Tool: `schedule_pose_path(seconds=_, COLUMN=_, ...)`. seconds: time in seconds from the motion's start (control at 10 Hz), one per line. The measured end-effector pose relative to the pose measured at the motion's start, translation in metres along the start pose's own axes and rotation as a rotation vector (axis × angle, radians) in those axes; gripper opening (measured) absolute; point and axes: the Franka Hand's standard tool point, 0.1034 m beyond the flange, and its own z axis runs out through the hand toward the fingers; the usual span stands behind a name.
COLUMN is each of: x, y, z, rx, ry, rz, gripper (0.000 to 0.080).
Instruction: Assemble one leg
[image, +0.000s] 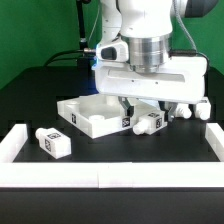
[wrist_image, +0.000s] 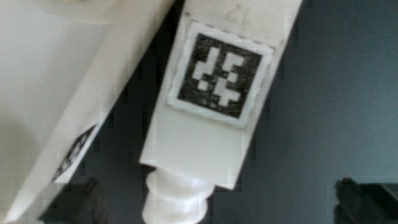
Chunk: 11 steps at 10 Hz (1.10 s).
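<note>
Arm (image: 140, 35) hangs low over a white panel (image: 90, 112).
Loose leg (image: 50, 141) at its 8 o'clock; jaws open, gripping nothing.

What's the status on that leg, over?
Jaws low over the leg, open, gripping nothing. Leg lies loose beside the tabletop, not screwed in. Nothing blocking seen.
</note>
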Motion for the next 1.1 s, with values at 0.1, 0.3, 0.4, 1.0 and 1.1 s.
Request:
schedule_pose_path(seconds=0.1, x=-0.001, y=-0.001, z=0.001, rx=-0.001, ry=-0.002, rz=-0.004, gripper=0.0649)
schedule_pose_path(seconds=0.3, x=-0.004, y=-0.003, z=0.004, rx=-0.003, ry=-0.002, rz=-0.008, gripper=0.0649)
schedule_pose_path(seconds=0.4, x=-0.005, y=-0.004, z=0.007, rx=-0.006, ry=0.001, rz=-0.012, gripper=0.0649)
schedule_pose_path(seconds=1.0, x=-0.010, y=-0.002, z=0.018, rx=-0.013, ry=0.002, rz=-0.017, gripper=0.0649)
schedule_pose_path(seconds=1.1, x=-0.010, y=-0.004, z=0.018, rx=-0.012, ry=0.006, rz=-0.020, gripper=0.0649)
